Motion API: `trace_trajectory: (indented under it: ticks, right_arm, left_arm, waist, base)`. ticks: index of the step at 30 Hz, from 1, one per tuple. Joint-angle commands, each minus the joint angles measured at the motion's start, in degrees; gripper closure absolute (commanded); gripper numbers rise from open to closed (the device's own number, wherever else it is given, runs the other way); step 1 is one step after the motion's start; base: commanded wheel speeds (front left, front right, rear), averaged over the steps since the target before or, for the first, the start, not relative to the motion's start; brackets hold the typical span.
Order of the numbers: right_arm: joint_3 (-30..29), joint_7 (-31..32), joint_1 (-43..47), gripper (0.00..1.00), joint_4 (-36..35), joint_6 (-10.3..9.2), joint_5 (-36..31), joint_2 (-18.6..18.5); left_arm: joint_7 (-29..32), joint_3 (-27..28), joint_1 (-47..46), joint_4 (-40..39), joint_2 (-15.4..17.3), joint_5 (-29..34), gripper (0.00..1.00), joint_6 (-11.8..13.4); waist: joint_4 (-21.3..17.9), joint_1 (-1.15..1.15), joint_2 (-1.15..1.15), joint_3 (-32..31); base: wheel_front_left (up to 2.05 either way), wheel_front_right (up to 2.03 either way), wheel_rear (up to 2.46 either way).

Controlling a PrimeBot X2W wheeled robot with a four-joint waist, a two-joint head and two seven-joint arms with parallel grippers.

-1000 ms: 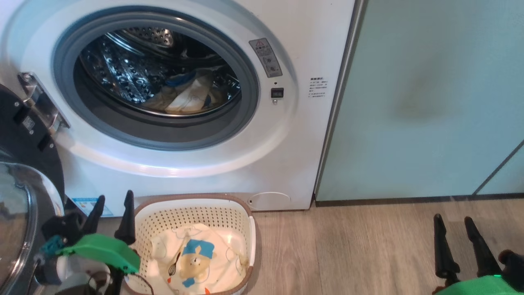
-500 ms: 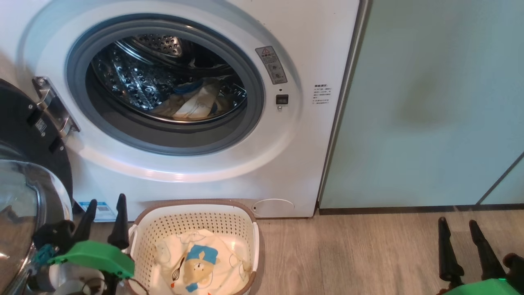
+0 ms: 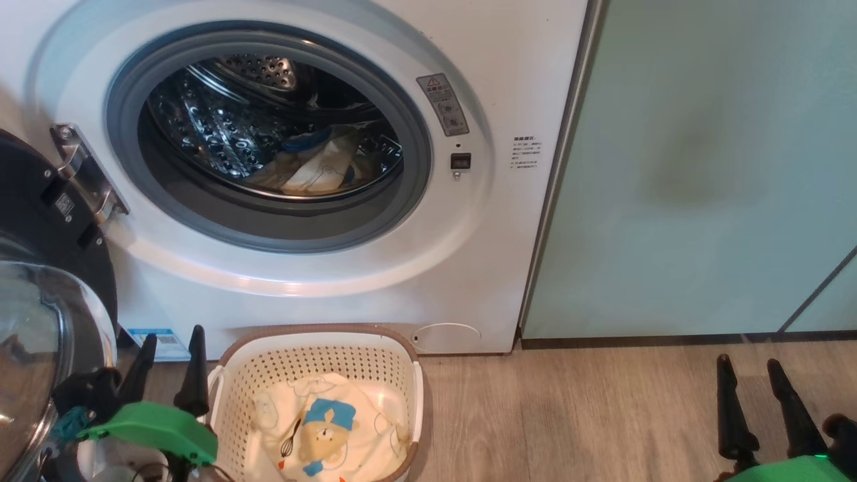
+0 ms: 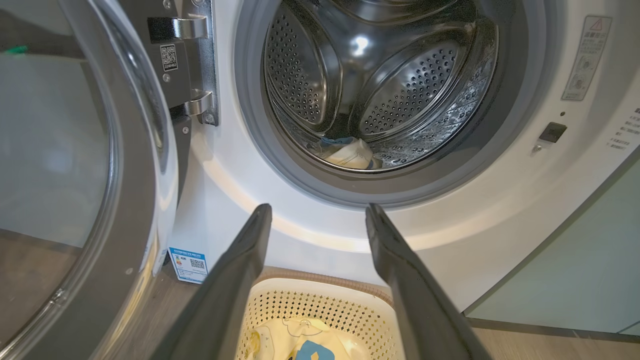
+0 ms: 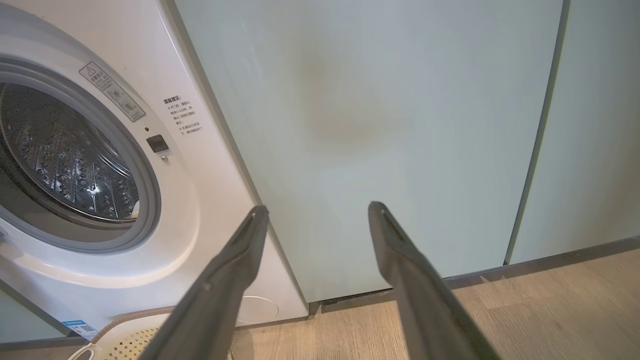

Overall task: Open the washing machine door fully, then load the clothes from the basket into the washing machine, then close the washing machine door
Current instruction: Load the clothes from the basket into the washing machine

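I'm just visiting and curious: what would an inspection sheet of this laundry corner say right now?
Surface: wood-plank floor.
Job's things: door swung open at left; washer drum holds a cream cloth; basket on the floor before the washer, clothes lying in it.
Clutter: nothing seen.
Hands: left hand open, empty, beside the basket's left rim; right hand open, empty, over the floor at right.
Cables: thin dark wire at the left wrist.
Surroundings: pale green cabinets right of the washer.
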Motion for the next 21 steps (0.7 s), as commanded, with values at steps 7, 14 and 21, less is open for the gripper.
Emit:
trace_trajectory:
  ticks: [7,14,21]
  right_arm:
    - [1.1,-0.5,-1.3,0.00,-2.0,-0.16,-0.4,-1.2]
    - [1.5,-0.5,-1.5,0.00,-1.9,-0.16,-0.4,-1.2]
    - [2.0,-0.5,-3.0,0.00,-2.2,-0.16,-0.3,-1.2]
  left_arm:
    - [-0.6,2.5,-1.8,-1.6,0.9,1.3,0.00,-0.4]
    - [-0.6,1.6,-1.4,-0.6,-0.1,1.6,0.00,-0.5]
    - [-0.6,-1.1,-2.5,5.4,-0.3,3.2,0.00,-0.6]
  waist:
    - [-0.2,0.00,0.00,0.0]
    - [-0.8,0.00,0.00,0.4]
    - [-2.7,0.00,0.00,3.7]
  base:
    - [0.00,0.00,0.00]
    - [0.00,0.00,0.00]
    - [0.00,0.00,0.00]
